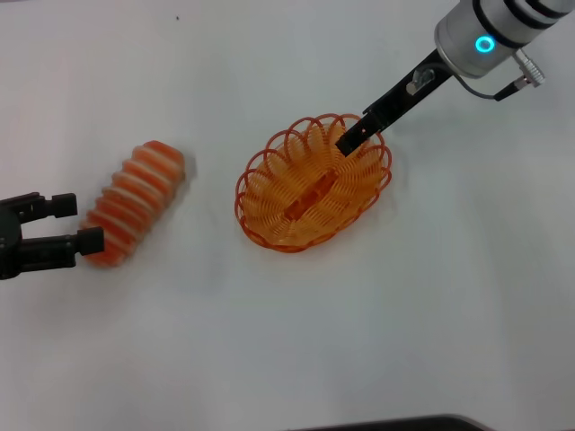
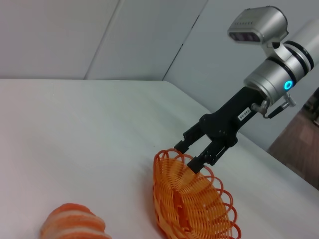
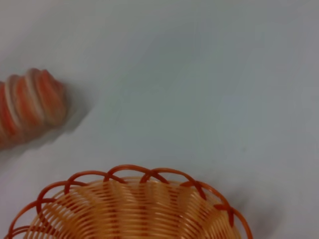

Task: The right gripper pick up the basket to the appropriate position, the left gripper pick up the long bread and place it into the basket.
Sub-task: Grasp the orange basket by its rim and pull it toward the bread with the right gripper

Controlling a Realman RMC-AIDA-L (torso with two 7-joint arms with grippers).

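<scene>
Left gripper [image 1: 67,224]: at 9 o'clock, fingers spread, raised beside the near end of the long bread [image 1: 135,203], which lies on the table [image 1: 287,341].
Basket [image 1: 314,184]: centre, empty.
Right gripper [image 2: 195,155]: at 1 o'clock, jaws apart astride the basket's far rim.
Step, as judged: basket placement. Next: bread grasp.

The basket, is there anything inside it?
No bread inside the basket; the long bread lies apart on the table. Only the right gripper has one finger dipped inside the rim, the other outside.
</scene>
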